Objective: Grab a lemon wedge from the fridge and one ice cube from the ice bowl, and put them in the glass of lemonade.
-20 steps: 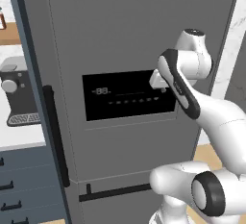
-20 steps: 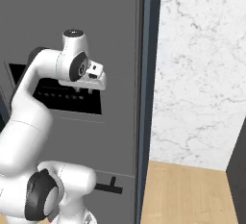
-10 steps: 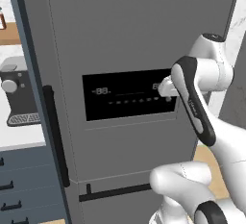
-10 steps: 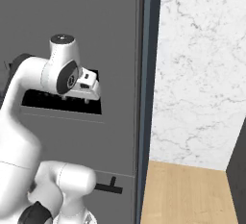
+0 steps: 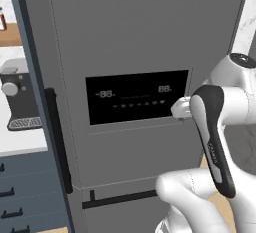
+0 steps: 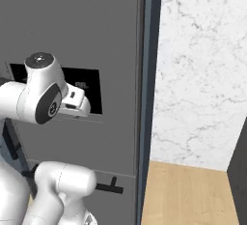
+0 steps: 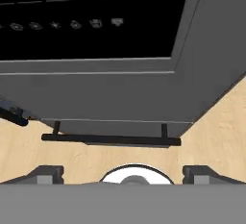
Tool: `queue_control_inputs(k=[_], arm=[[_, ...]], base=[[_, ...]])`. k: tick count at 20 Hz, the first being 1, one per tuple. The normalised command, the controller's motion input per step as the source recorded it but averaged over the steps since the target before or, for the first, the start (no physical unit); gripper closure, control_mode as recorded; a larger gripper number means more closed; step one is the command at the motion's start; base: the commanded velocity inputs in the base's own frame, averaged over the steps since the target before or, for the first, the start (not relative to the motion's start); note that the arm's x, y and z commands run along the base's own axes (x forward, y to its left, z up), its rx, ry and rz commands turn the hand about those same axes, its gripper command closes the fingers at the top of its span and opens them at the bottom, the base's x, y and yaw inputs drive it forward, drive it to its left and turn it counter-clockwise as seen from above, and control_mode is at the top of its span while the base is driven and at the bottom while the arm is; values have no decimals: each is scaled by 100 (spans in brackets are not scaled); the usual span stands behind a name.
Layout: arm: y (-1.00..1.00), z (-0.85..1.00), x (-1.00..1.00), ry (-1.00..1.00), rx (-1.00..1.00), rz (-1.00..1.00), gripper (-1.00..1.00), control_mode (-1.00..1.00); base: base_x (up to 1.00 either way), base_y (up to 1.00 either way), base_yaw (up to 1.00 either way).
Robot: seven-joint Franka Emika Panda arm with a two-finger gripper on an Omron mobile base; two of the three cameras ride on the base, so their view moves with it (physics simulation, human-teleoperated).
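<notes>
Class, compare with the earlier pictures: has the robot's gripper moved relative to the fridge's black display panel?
Yes. The gripper has shifted rightward and lower against the display panel, now near its right edge.

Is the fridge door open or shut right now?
Shut. The fridge shows its flat grey front with the black display panel facing out; no inner shelves are visible, and its bar handle is ungrasped.

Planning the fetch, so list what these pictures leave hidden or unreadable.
- Inside of the fridge: its shut grey door hides shelves and any lemon wedge, all views.
- Coffee machine: partly cut off by the fridge's side, left base view.
- Gripper: arm partly covers it in the left base view; hand view shows the open fingertips alone.
- Display panel: top cut off, hand view.
</notes>
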Motion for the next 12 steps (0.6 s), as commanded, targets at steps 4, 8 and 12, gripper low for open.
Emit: queue_control_inputs(k=[4, 8, 12], arm=[[0, 0, 0, 0, 0, 0, -100, 100], [0, 0, 0, 0, 0, 0, -100, 100], [0, 0, 0, 0, 0, 0, -100, 100]], base=[[-54, 86, -10], [-32, 100, -24], [-27, 97, -30]])
